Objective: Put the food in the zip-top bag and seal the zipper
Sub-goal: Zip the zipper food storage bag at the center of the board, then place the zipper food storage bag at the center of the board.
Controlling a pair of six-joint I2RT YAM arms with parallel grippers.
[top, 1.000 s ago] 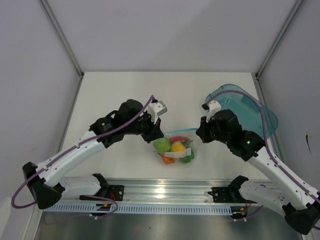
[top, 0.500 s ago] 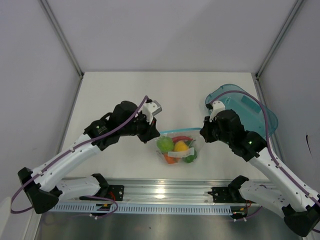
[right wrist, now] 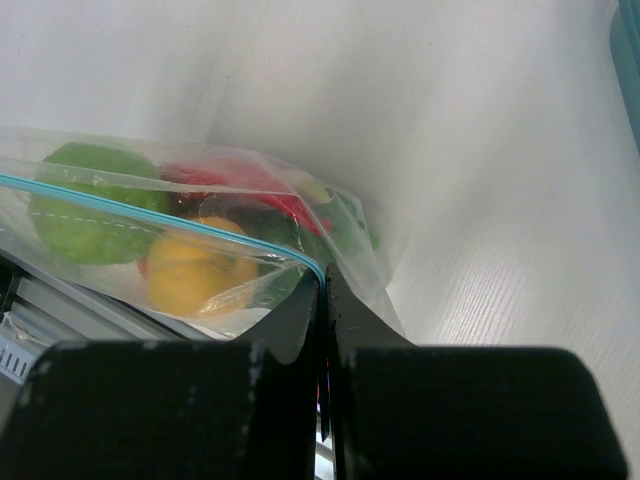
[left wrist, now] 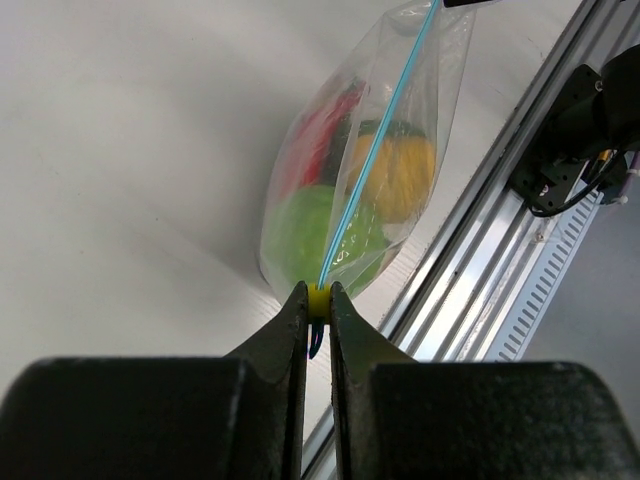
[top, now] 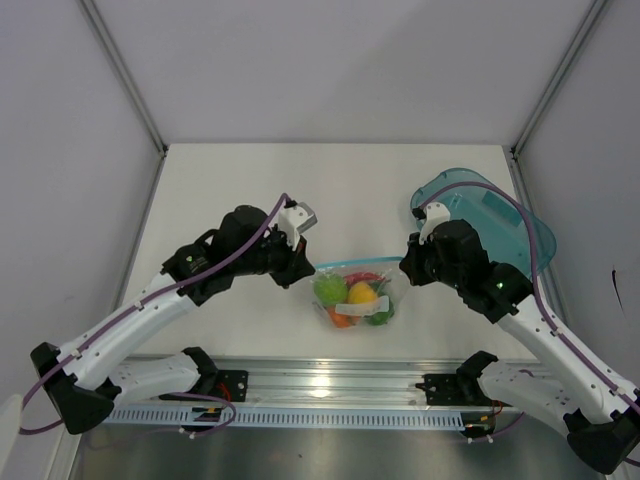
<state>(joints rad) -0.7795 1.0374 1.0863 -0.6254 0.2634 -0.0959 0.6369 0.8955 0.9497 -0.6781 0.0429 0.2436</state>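
Observation:
The clear zip-top bag (top: pixel 355 293) hangs between my two grippers, with the toy food inside: a green lime (top: pixel 328 288), a yellow lemon (top: pixel 361 293), an orange piece (top: pixel 340 318) and red and green peppers. My left gripper (top: pixel 303 268) is shut on the zipper's yellow slider (left wrist: pixel 318 299) at the bag's left end. My right gripper (top: pixel 402 267) is shut on the bag's right corner (right wrist: pixel 318 272). The light blue zipper (left wrist: pixel 372 135) runs taut between them; it also shows in the right wrist view (right wrist: pixel 150 212).
A translucent teal oval tray (top: pixel 495 220) lies at the right, behind my right arm. The metal rail (top: pixel 330 380) runs along the table's near edge, just below the bag.
My left gripper has moved left, away from the right one, with the slider in it. The bag has stretched wider and the zipper line has lengthened. The right gripper has barely moved.

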